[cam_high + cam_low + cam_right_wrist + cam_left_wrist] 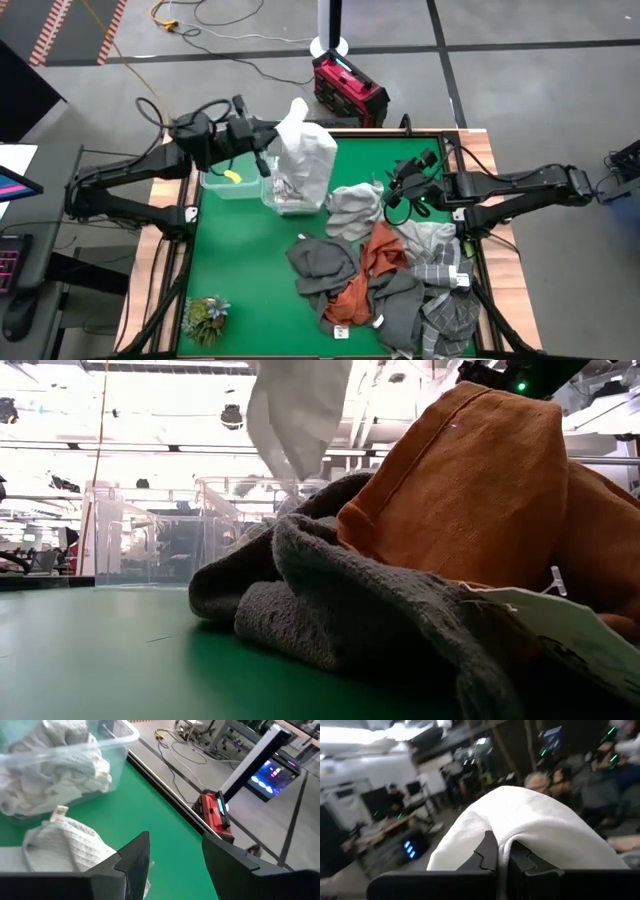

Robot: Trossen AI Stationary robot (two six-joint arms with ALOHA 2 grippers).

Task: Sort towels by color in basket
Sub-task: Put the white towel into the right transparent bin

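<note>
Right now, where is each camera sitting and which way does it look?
High view: above, looking straight down on green table, both arms, left gripper holding white towel.
Low view: table height, facing orange towel; no arm shows clearly.
Left wrist view: behind left gripper, shut on white towel.
Right wrist view: behind open right gripper, facing clear bin.
Shared: high and low views both show the hanging white towel.

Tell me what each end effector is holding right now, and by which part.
The left end effector pinches a fold at the top of a white towel hanging over the clear bins. The right end effector is open, holding nothing.
</note>
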